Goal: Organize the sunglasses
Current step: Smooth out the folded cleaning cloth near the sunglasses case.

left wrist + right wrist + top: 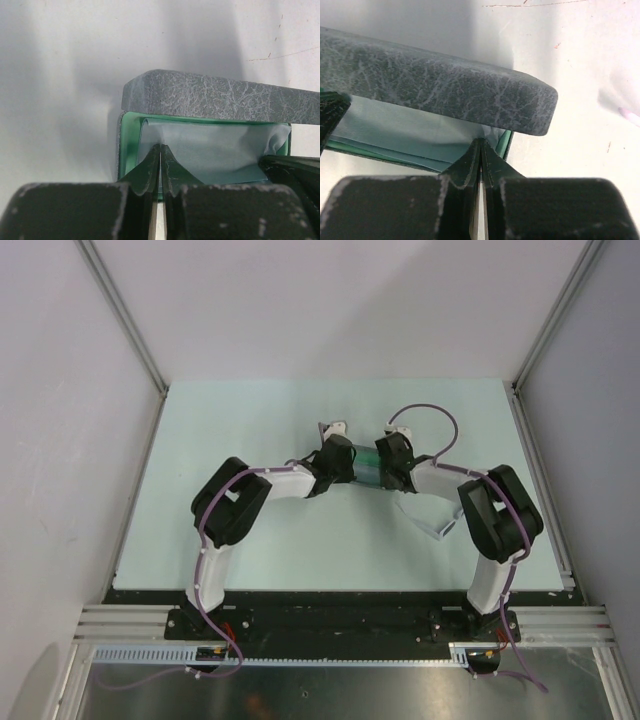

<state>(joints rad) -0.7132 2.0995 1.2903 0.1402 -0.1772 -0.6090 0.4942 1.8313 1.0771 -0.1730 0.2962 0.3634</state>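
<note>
A grey felt case point(215, 97) stands open in the middle of the table, its lid raised over a green lining point(129, 145). A grey-blue cloth point(215, 152) lies inside it. My left gripper point(160, 147) is shut, its tips pinching the cloth's near left part. My right gripper point(480, 142) is shut on the cloth point(395, 127) at the case's right end, under the lid point(445, 85). In the top view both grippers, left point(352, 462) and right point(383, 465), meet over the case point(366, 466). White-framed sunglasses show in the top view.
A pale angular shape point(430, 522) lies on the table under my right forearm; it is the white-framed sunglasses. A thin pinkish-white piece point(631, 118) shows at the right edge of the right wrist view. Metal rails point(130, 350) and walls bound the table.
</note>
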